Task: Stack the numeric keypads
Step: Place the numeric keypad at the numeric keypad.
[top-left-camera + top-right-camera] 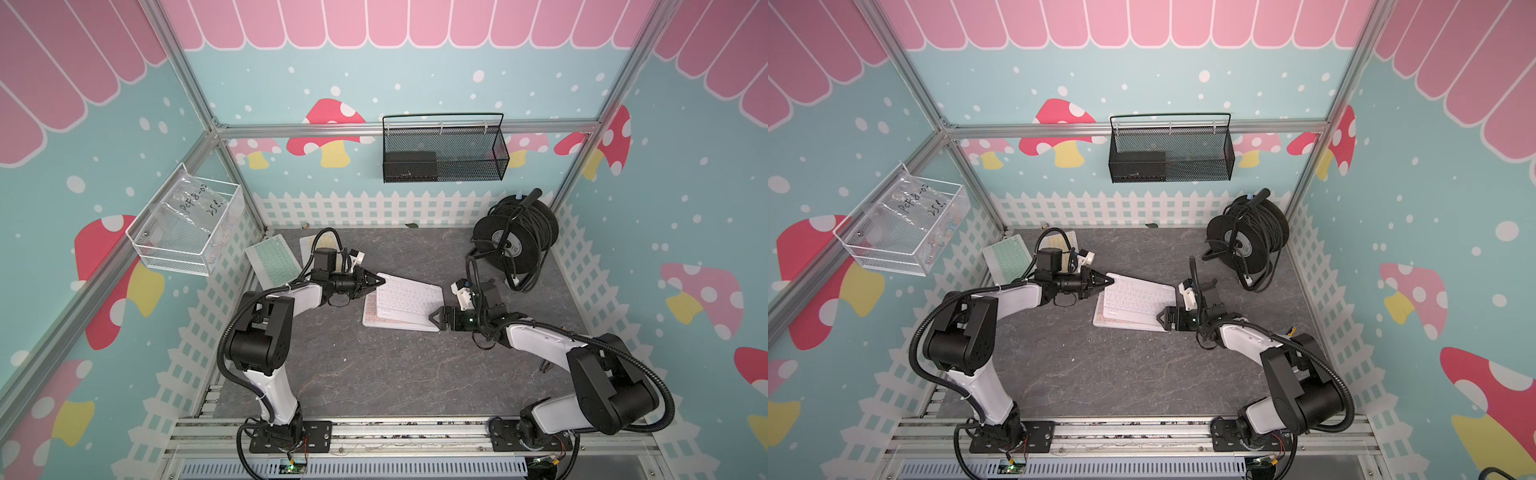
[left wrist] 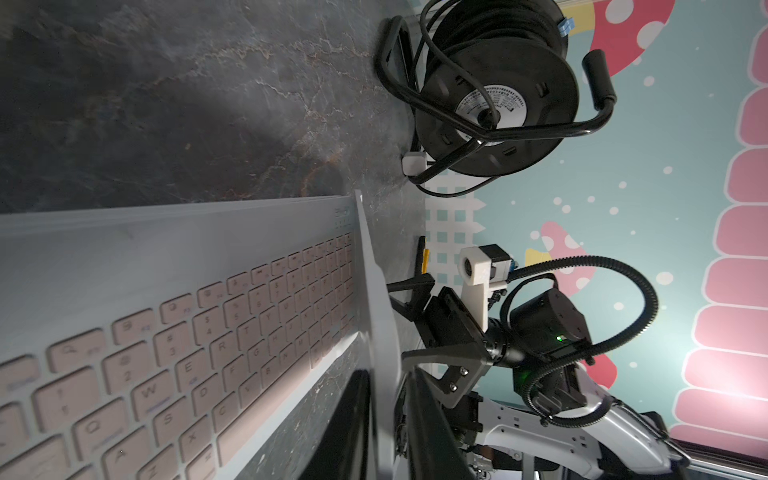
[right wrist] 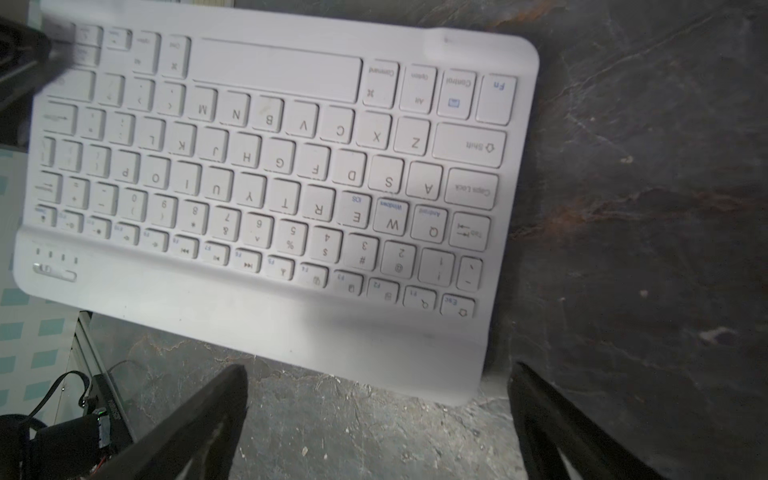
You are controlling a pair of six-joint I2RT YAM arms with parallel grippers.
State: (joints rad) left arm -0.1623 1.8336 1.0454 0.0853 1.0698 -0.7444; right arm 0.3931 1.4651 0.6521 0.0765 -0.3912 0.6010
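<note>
A white keypad (image 1: 409,297) (image 1: 1138,297) (image 3: 270,166) lies askew over a pink-keyed keypad (image 1: 374,318) (image 1: 1106,318) (image 2: 208,332) at mid-table. My left gripper (image 1: 382,279) (image 1: 1111,281) (image 2: 386,370) is shut on the white keypad's far-left corner; its thin edge (image 2: 374,291) runs between the jaws. My right gripper (image 1: 432,318) (image 1: 1160,318) (image 3: 378,370) stands open at the stack's near-right corner, nothing between its fingers. A mint green keypad (image 1: 274,259) (image 1: 1011,255) and a yellow keypad (image 1: 309,245) (image 1: 1059,241) lie at the back left, the yellow one partly hidden by my left arm.
A black cable reel (image 1: 515,237) (image 1: 1246,237) (image 2: 494,104) stands at the back right. A black mesh basket (image 1: 444,153) hangs on the back wall, a clear basket (image 1: 187,228) on the left wall. White picket fencing rims the grey table (image 1: 353,374).
</note>
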